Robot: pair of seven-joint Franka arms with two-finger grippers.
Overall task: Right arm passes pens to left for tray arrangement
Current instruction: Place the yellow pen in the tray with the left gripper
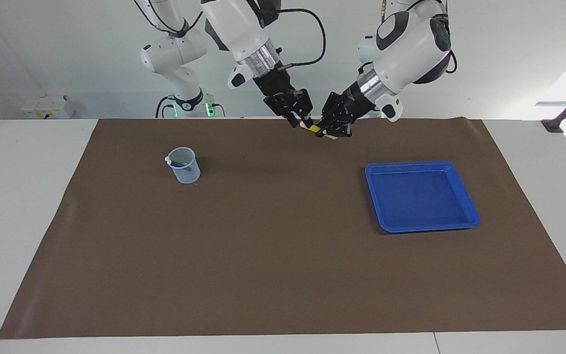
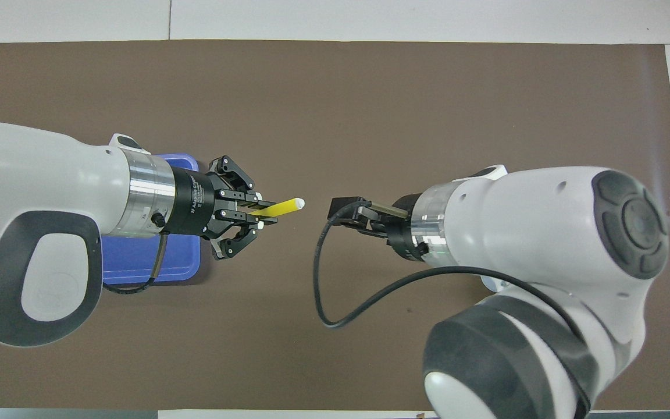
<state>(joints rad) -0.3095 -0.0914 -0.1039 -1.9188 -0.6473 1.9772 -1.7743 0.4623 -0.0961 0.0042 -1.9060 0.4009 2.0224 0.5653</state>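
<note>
Yellow pen (image 2: 280, 208) is sitting clamped in the left pincer (image 2: 253, 213); right pincer (image 2: 344, 210), wide, should be backing off straight, clear of the pen's pale tip

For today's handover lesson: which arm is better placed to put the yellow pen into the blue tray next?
Left. The left gripper is shut on the yellow pen, beside the blue tray; the right gripper holds nothing.

Left claw (image 2: 253, 216) clamped closed, right claw (image 2: 341, 212) spread apart, tips facing, both raised.
</note>
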